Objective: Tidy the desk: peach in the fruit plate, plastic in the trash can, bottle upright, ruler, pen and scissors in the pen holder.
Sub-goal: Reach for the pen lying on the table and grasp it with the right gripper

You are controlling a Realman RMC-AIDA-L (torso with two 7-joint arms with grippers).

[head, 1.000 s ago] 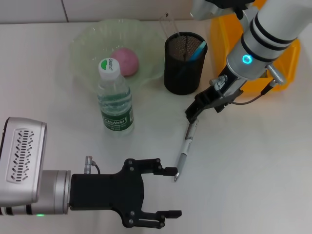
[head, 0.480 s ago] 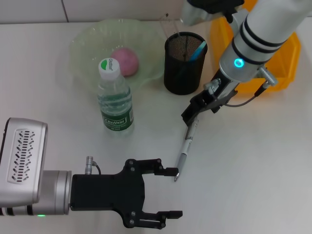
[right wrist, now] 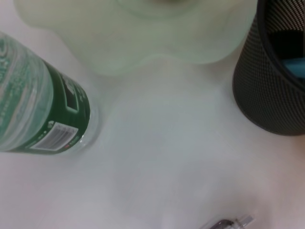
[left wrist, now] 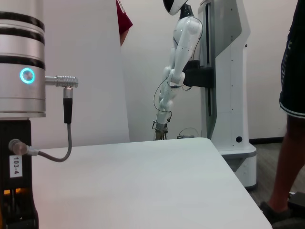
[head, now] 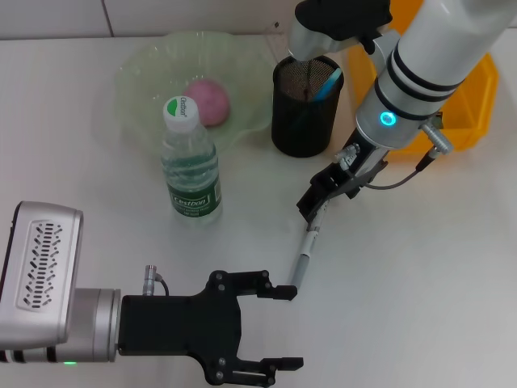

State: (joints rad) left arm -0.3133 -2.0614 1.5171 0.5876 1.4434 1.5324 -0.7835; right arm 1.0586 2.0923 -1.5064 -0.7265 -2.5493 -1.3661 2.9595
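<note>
The right gripper [head: 313, 206], fingers open at the pen [head: 306, 245], should lift it clear of the tabletop [head: 420, 283] and tip it upright before the holder [head: 305, 105]; the left gripper [head: 275, 327] idles, fingers wide, near the front edge.

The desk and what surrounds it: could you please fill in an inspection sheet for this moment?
Surface: white desk, dry.
Job's things: peach in fruit plate; bottle upright; blue-handled scissors in pen holder; pen lying on desk; trash can at rear right.
Clutter: nothing seen.
Grippers: right gripper at the pen's upper end; left gripper open, near edge.
Cables: wrist cable on right arm.
Surroundings: another robot and a person beyond the desk.
</note>
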